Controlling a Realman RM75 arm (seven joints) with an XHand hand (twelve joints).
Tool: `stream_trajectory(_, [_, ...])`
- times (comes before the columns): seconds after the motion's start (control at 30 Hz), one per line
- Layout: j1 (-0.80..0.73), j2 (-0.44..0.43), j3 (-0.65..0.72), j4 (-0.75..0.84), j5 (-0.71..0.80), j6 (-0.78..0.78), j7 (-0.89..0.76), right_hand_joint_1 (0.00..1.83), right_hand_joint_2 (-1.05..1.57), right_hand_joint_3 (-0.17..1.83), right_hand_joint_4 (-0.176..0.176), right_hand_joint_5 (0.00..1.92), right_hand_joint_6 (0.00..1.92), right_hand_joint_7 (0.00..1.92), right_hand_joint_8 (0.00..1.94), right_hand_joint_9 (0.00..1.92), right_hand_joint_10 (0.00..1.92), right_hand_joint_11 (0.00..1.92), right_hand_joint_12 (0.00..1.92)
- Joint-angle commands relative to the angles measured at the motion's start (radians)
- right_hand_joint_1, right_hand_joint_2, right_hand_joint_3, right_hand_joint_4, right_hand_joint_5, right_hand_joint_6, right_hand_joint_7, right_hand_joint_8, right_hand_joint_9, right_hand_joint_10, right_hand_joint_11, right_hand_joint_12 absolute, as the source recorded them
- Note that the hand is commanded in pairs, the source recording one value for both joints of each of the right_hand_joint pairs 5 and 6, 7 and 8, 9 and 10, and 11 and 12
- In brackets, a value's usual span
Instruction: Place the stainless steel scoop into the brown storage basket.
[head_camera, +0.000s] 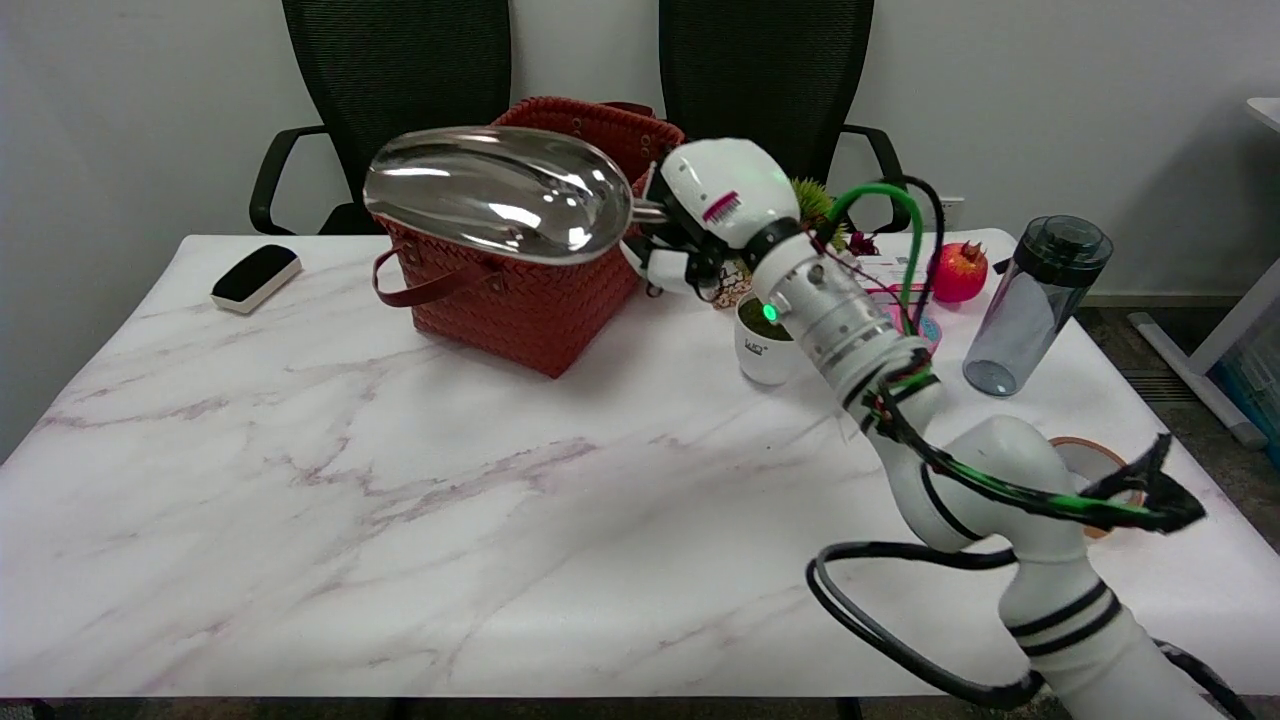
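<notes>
The right hand (690, 235) held the scoop (495, 195) by its handle above the basket (530, 300) near the table's far edge, not yet released.
</notes>
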Motion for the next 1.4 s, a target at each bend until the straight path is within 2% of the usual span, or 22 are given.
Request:
stream_trajectory(0.03, [0.342, -0.072, -0.152, -0.202, -0.002, 0.09, -0.104, 0.94, 1.49, 0.39, 0.0, 1.92, 1.92, 1.92, 1.92, 1.86, 1.86, 1.92, 1.92])
stream_trajectory(0.27, [0.472, -0.065, -0.191, -0.306, -0.002, 0.085, -0.104, 0.95, 1.46, 0.39, 0.0, 1.92, 1.92, 1.92, 1.92, 1.86, 1.86, 1.92, 1.92])
stream_trajectory(0.7, [0.75, -0.053, -0.313, -0.612, 0.007, 0.041, -0.093, 0.96, 1.42, 0.4, 0.0, 1.92, 1.92, 1.92, 1.92, 1.86, 1.86, 1.92, 1.92])
stream_trajectory(1.1, [0.943, -0.12, -0.319, -0.981, -0.007, -0.077, -0.111, 0.96, 1.4, 0.41, 0.0, 1.92, 1.92, 1.92, 1.92, 1.89, 1.89, 1.92, 1.92])
stream_trajectory(1.4, [1.011, -0.153, -0.298, -1.125, -0.095, -0.076, -0.132, 0.95, 1.42, 0.4, 0.0, 1.92, 1.92, 1.92, 1.92, 1.91, 1.91, 1.92, 1.92])
